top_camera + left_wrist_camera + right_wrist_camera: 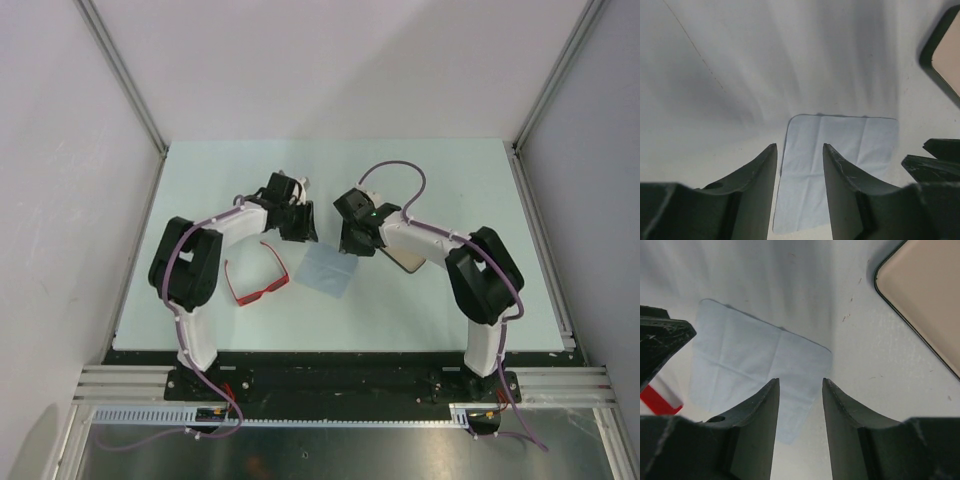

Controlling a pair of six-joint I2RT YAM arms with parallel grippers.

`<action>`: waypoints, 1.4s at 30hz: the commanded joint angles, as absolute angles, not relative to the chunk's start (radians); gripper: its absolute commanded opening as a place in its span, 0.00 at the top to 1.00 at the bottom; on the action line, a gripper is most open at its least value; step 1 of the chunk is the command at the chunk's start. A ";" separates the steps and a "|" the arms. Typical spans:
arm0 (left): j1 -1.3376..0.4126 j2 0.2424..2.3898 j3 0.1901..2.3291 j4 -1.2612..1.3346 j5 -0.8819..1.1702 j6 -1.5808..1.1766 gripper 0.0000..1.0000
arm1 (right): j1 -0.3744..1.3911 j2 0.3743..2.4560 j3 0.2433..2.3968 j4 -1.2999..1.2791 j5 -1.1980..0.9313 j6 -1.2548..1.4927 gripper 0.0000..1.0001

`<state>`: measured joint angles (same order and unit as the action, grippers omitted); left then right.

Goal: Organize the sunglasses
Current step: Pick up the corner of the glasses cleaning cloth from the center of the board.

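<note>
**Two risks before anything is picked up**

Red plastic-framed sunglasses [257,279] lie untouched on the pale table [450,190], beside the left arm's elbow and just left of the pale blue square cloth [327,270]. Both claws hang over that cloth. The left gripper [800,146] and the right gripper [800,381] each show fingers partly apart, with nothing between them and only cloth beneath. A black oblong case with a tan lining [925,295] lies open under the right arm.

As I judge it, the claws stand near enough to knock together. A pinch could also drag the thin cloth into the sunglasses.

Whether any fingertip touches the cloth cannot be told. The sunglasses' arms look unfolded, but they are too small to be sure. Most of the case is hidden or cut off.
</note>
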<state>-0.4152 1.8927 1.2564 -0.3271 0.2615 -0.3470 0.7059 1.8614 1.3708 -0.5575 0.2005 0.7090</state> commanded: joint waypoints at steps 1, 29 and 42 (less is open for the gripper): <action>-0.428 1.936 1.315 -0.339 0.261 -0.336 0.53 | 0.698 1.914 1.371 -0.512 0.190 0.747 0.56; -0.451 2.043 1.358 -0.365 0.227 -0.328 0.67 | 0.653 2.025 1.364 -0.480 0.155 0.707 0.69; -0.460 2.040 1.341 -0.394 0.192 -0.319 0.71 | 0.666 2.031 1.362 -0.492 0.140 0.698 0.75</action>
